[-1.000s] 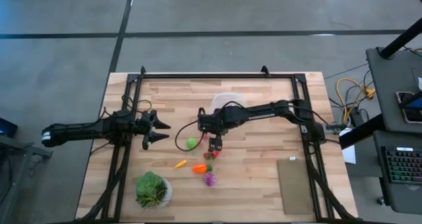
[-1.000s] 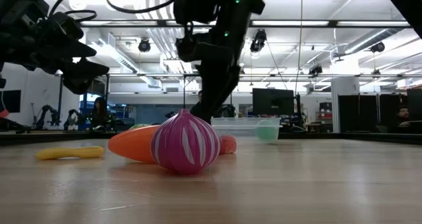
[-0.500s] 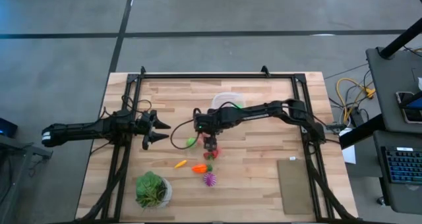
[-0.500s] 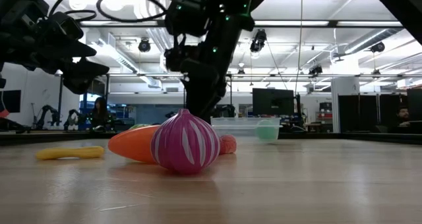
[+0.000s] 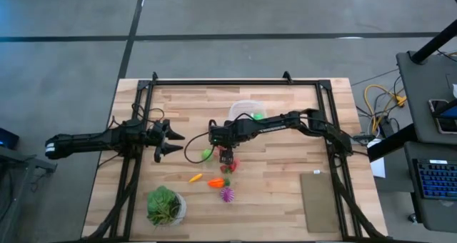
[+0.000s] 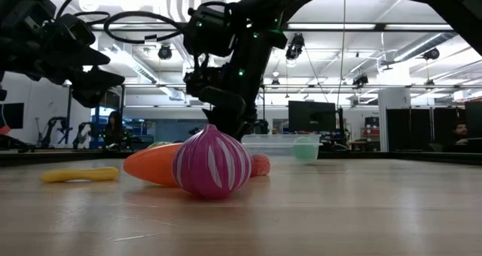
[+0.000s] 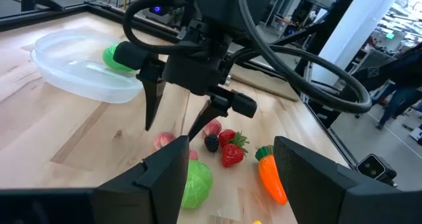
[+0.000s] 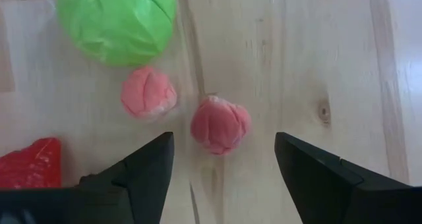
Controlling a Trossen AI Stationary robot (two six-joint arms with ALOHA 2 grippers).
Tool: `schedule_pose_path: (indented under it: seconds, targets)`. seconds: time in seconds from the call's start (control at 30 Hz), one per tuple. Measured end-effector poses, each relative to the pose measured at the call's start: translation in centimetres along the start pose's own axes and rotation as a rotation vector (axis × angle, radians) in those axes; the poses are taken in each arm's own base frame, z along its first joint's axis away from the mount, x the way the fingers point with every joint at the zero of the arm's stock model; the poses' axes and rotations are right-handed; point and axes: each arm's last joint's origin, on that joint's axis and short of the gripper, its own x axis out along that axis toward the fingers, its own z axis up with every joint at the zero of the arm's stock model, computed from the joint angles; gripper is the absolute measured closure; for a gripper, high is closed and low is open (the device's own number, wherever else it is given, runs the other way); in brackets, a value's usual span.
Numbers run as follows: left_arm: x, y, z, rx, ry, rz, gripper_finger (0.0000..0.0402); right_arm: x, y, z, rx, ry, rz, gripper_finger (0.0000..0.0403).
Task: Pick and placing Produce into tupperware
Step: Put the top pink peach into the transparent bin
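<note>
Produce lies scattered in the middle of the wooden table (image 5: 285, 171), and going from left to right the risks build up. Furthest left, the left gripper (image 5: 170, 141) hangs above the boards with its fingers spread and nothing between them; it waits well apart from the toys and poses little danger. Next comes the potted plant (image 5: 165, 205) near the front edge, clear of the work. Then the yellow piece (image 5: 194, 177), the green round piece (image 5: 207, 155) and the orange carrot (image 5: 215, 182), with the purple spiky ball (image 5: 227, 194) just in front.

The right gripper (image 5: 226, 157) hovers low over this cluster, jaws apart and empty, pointing down. In the right wrist view a pink-red piece (image 8: 220, 124) sits between the two fingers, a second pink piece (image 8: 148, 93) lies just beside it, and the green one is close by; a red strawberry (image 7: 232, 151) is near too. My worry is crowding: one finger could land on the neighbouring pink piece or nudge the green ball, sending round toys rolling. A small rounded piece may also squirt out if the jaws meet it off-centre.

Further right and back, the tupperware (image 5: 240, 108) already holds a green piece (image 5: 255, 116). Being light, it might slide if bumped during a drop.
</note>
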Motion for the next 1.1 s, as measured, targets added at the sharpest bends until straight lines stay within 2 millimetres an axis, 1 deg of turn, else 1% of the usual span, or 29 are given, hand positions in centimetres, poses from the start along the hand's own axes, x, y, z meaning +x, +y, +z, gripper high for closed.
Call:
schedule_pose_path:
  seconds: [0.33,0.53,0.77,0.93,1.1]
  targets:
    - [0.00,0.00,-0.01,0.000,0.000,0.000,0.0194,-0.01,-0.25,0.38,0.004,-0.036,0.001,0.0177]
    - [0.00,0.00,-0.01,0.000,0.000,0.000,0.0194,0.09,-0.70,0.35,0.010,-0.034,-0.003,0.0180]
    - [0.00,0.01,-0.01,0.000,0.001,0.000,0.0194,0.74,-0.78,-0.46,0.018,0.000,0.002,0.0180]
    - [0.00,0.00,-0.01,0.000,0.000,0.000,0.0194,0.69,-0.77,-0.25,0.022,-0.022,0.003,0.0180]
    - [0.00,0.00,0.00,0.000,0.000,0.000,0.0194,0.77,-0.77,-0.33,0.049,-0.022,0.004,0.0195]
